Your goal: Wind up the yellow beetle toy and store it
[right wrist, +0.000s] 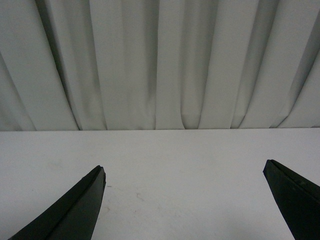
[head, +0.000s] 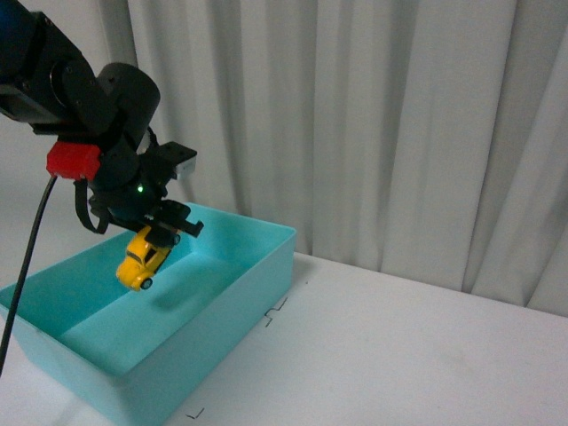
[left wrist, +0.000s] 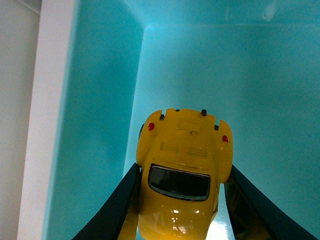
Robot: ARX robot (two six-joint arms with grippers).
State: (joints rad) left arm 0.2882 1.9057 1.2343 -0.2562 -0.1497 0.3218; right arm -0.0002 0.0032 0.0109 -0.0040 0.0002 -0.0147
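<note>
The yellow beetle toy (head: 141,260) hangs nose-down above the inside of the turquoise bin (head: 257,293), held by my left gripper (head: 161,232), which is shut on its sides. In the left wrist view the yellow beetle toy (left wrist: 182,170) fills the space between the two dark fingers (left wrist: 120,205), its dark window facing the camera, with the bin's floor behind it. My right gripper (right wrist: 185,172) stands open over the bare white table (right wrist: 180,165), nothing between its fingers. The right arm does not show in the front view.
The turquoise bin sits at the table's left, its near corner (head: 133,390) close to the front edge. Small black corner marks (head: 275,312) lie on the white table (head: 426,355) beside it. A pale curtain (head: 373,115) hangs behind.
</note>
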